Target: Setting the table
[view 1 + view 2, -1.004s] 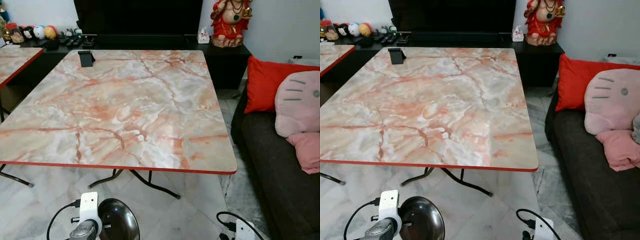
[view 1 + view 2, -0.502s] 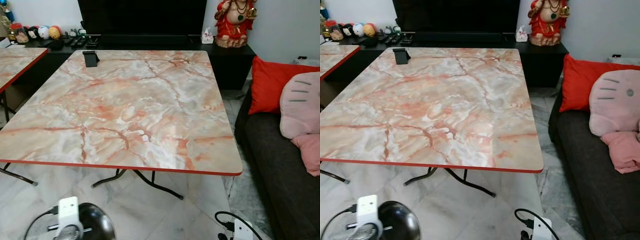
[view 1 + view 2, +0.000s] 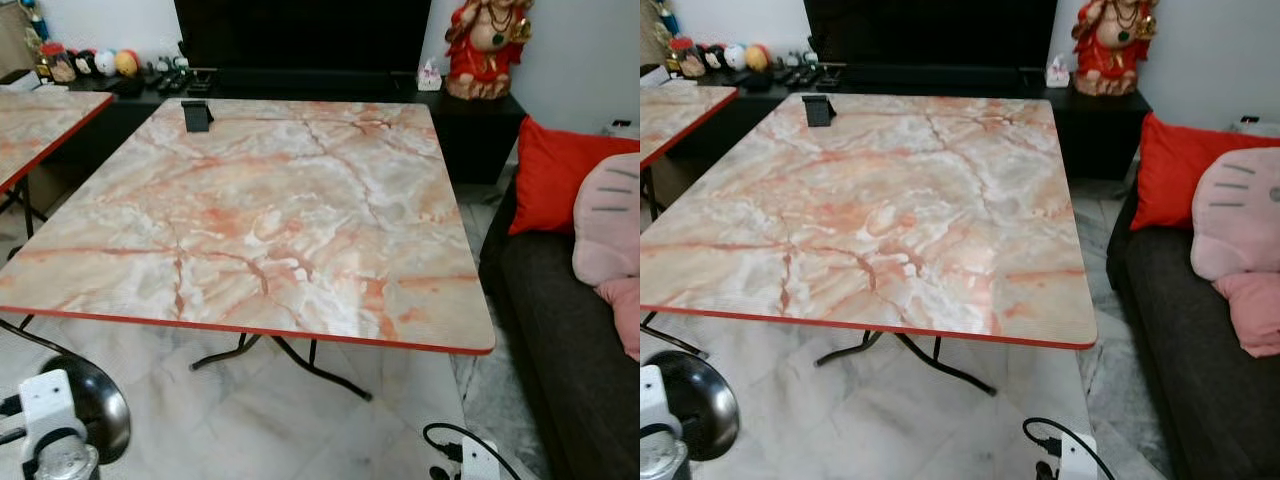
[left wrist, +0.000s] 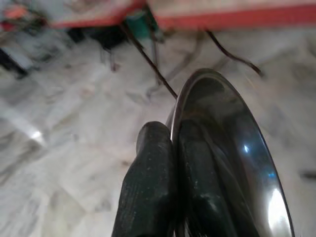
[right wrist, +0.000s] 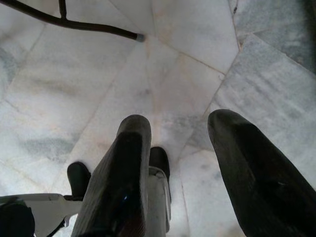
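While beside table (image 3: 300,200), left fingers (image 4: 148,182) pinch bowl (image 4: 232,163)

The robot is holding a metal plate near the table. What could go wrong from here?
1. The left gripper pinches the metal plate only at its rim, so the smooth plate could slip and fall on the marble floor.
2. The plate hangs beside the table's red edge; lifted too late, it may hit that edge.
3. A cable loops near the right arm and might catch something.
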Available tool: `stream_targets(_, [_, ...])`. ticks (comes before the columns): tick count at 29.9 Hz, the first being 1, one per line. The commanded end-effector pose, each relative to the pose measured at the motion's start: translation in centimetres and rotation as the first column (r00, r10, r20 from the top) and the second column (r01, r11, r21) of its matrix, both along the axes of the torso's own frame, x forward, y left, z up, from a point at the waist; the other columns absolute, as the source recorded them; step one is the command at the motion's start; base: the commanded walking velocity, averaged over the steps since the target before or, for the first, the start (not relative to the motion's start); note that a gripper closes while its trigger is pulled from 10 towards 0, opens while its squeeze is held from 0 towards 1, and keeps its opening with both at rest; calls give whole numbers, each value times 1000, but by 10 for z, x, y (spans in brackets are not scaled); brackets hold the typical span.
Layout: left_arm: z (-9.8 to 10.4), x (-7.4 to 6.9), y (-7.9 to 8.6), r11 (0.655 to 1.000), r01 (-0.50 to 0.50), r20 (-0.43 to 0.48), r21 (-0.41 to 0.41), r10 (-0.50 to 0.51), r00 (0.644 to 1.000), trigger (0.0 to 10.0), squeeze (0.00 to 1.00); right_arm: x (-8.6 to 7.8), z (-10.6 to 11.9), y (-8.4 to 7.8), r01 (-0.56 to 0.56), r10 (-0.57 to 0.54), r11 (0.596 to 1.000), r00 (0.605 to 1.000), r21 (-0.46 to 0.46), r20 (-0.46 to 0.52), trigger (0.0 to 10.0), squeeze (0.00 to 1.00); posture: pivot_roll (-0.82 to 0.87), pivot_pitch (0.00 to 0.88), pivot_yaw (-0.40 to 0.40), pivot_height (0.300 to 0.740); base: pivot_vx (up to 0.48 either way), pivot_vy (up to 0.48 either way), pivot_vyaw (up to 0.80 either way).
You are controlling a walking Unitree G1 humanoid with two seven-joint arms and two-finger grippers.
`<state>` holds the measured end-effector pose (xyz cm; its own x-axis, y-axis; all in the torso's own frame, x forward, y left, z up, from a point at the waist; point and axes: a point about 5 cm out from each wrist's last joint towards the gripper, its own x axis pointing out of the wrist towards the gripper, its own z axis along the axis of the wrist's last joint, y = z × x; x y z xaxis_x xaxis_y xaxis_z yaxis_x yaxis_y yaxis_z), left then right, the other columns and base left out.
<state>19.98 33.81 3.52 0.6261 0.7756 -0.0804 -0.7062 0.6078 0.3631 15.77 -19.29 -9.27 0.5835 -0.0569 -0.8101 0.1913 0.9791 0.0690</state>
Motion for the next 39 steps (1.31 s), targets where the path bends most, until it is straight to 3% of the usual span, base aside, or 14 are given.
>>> stream_targets(1, [16,-8,7,997,-58,40,42,56,998,10000,0,0,-1,2,-12,12,1000,1000,4,-7,10000,0,49,0,7,740,0,0,0])
stream_targets(4, [32,-19,10,993,-91,83,69,85,993,10000,0,0,0,2,-18,18,1000,1000,4,-9,10000,0,56,0,3,740,0,0,0])
stream_targets(8, [78,-16,9,977,-71,188,200,32,982,10000,0,0,-1,1,-24,24,1000,1000,2,-14,10000,0,67,0,-4,740,0,0,0])
stream_targets(12, [146,12,-6,923,-18,323,384,-116,939,10000,0,-2,-1,-1,-36,36,999,999,-3,-26,10000,0,82,0,-11,740,0,0,0])
stream_targets(14, [159,17,-11,909,-5,341,417,-151,928,10000,0,-2,-1,-1,-37,36,999,999,-2,-27,10000,0,82,0,-11,740,0,0,0])
stream_targets(17, [194,44,-39,851,82,378,518,-314,871,10000,0,-2,-2,2,-38,38,999,999,1,-30,10000,0,71,0,-6,740,0,0,0])
stream_targets(20, [210,74,-71,875,285,485,393,-460,744,10000,0,-4,-2,2,-31,31,1000,999,4,-32,10000,0,55,0,-1,740,0,0,0])
stream_targets(21, [213,88,-87,869,425,575,251,-488,657,10000,0,-5,-3,0,-26,26,1000,999,2,-37,10000,0,55,0,-1,740,0,0,0])
stream_targets(24, [213,106,-110,784,613,650,98,-517,556,10000,0,-9,-3,-5,-13,13,1000,999,-7,-43,10000,0,48,0,1,740,0,0,0])
stream_targets(26, [207,118,-125,692,722,686,-6,-522,507,10000,0,-11,-4,-10,18,-19,1000,999,-22,-48,10000,0,35,0,12,740,0,0,0])
stream_targets(29, [191,132,-136,585,795,735,-159,-467,491,10000,0,-13,-3,-16,63,-64,998,997,-29,-46,10000,0,21,0,16,740,0,0,0])
stream_targets(31, [187,135,-139,562,805,744,-191,-452,492,10000,0,-13,-3,-16,66,-67,997,997,-28,-45,10000,0,21,0,16,740,0,0,0])
stream_targets(34, [170,148,-148,464,833,770,-302,-397,500,10000,0,-14,-3,-17,62,-63,997,997,-34,-46,10000,0,0,0,22,740,0,0,0])
stream_targets(39, [156,159,-148,452,809,768,-375,-337,544,10000,0,-15,-3,-20,81,-83,996,996,-36,-45,10000,0,-11,0,21,740,0,0,0])
